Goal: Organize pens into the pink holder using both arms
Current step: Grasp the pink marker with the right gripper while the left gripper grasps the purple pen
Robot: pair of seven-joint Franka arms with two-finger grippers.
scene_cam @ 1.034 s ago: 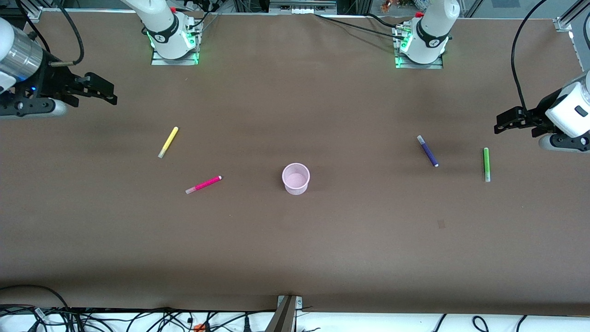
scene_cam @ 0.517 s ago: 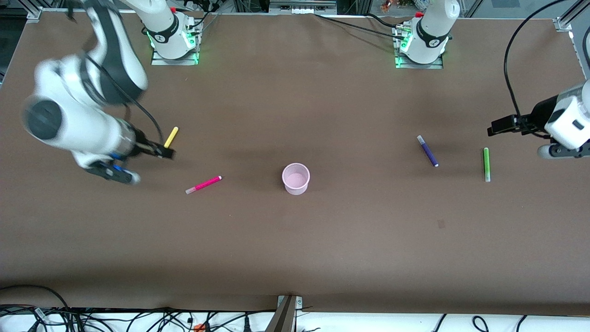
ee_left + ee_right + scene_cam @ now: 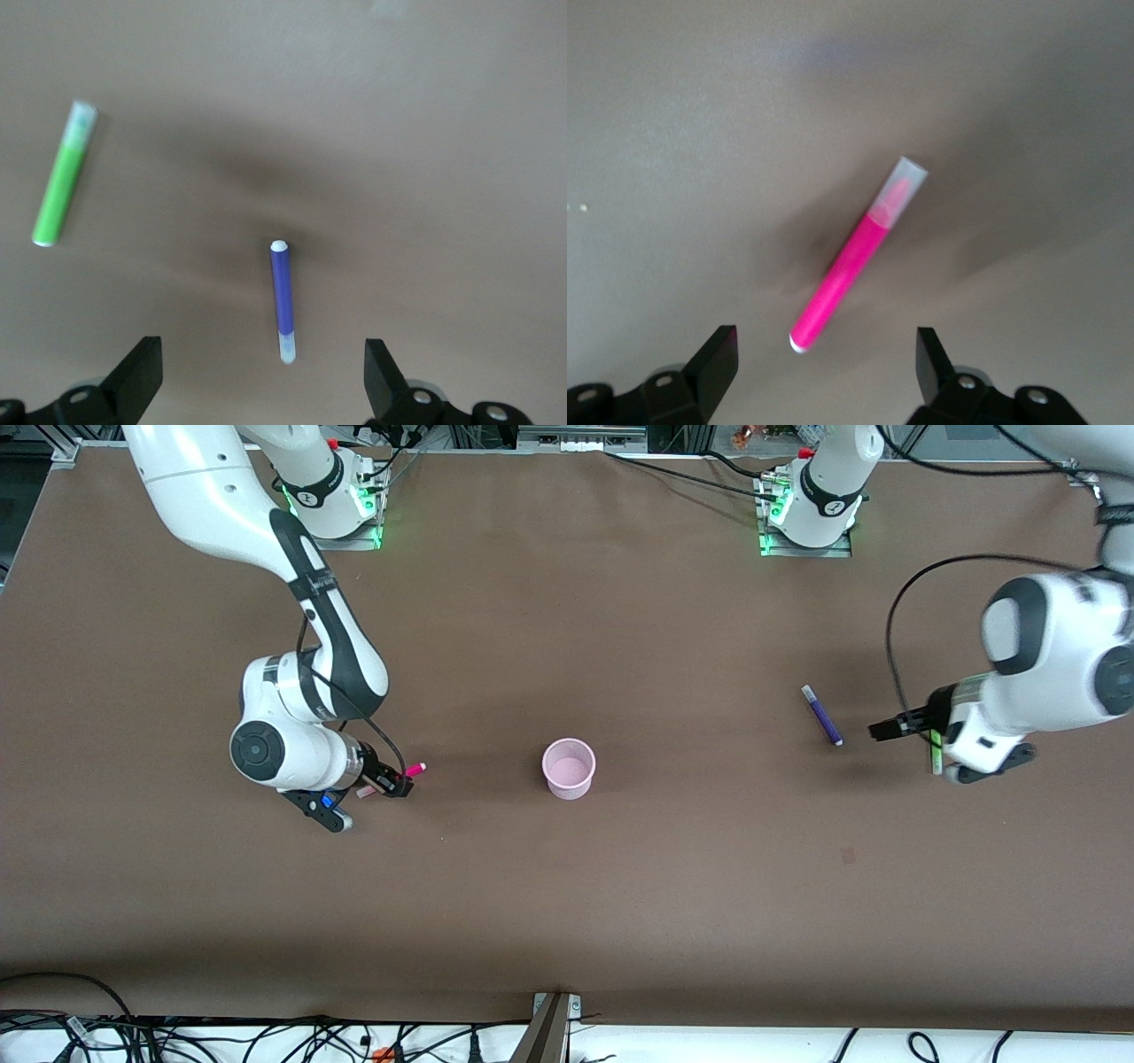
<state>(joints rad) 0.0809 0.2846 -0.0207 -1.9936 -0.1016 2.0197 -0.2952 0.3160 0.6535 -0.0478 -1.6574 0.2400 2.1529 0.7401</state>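
Where front view hides it: green pen [image 3: 62, 173] whole | left tool [image 3: 261, 381] spread

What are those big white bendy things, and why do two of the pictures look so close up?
They are two robot arms. The wide picture looks down on the brown table from across it. The two close-ups come from cameras on the arms' wrists, looking down between the jaws.

The right gripper hangs over the magenta-pink pen, jaws open. The left gripper hangs between the purple pen and the green pen, jaws open too. Nothing is held yet.

In the middle of the table stands the pink holder, with no pen in it. A yellow pen does not show; the right arm may hide it.
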